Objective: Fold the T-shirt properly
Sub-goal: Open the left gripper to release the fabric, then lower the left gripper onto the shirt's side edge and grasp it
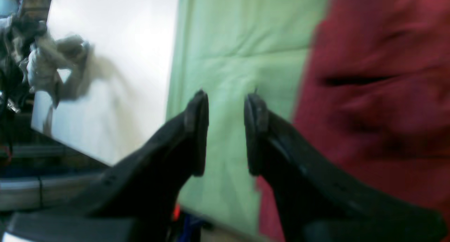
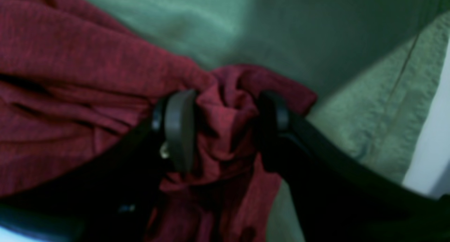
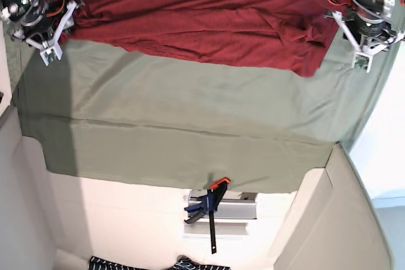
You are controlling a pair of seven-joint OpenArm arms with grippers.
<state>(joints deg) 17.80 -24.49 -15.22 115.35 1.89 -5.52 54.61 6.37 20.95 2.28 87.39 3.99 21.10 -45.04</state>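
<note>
Pinched between the two flat dark pads of the right gripper (image 2: 225,129): a thick, twisted bunch of the red T-shirt (image 2: 70,59), pressed from both sides. For the left gripper (image 1: 226,129), spread apart with nothing inside, hanging over the green cloth (image 1: 228,41) just beside the shirt's edge. In the base view, shirt lying wide along the top of the table between both arms, wrinkled and not yet folded. Probably the step of taking the second side, so as to lift and lay the shirt over. To do it well: bring the open pincer onto the red hem, not short of it. Take only the red fabric and leave the green cloth under it alone, because this one is loose too and could come up together. Prefer a thin flat edge to a big bunch like on the other side. Then raise both sides evenly with light tension, for a straight fold line. Shirt fabric soft, limp, a mottled knit, gathering easily in deep folds. Green cloth matt, with pressed creases and a stitched seam.
</note>
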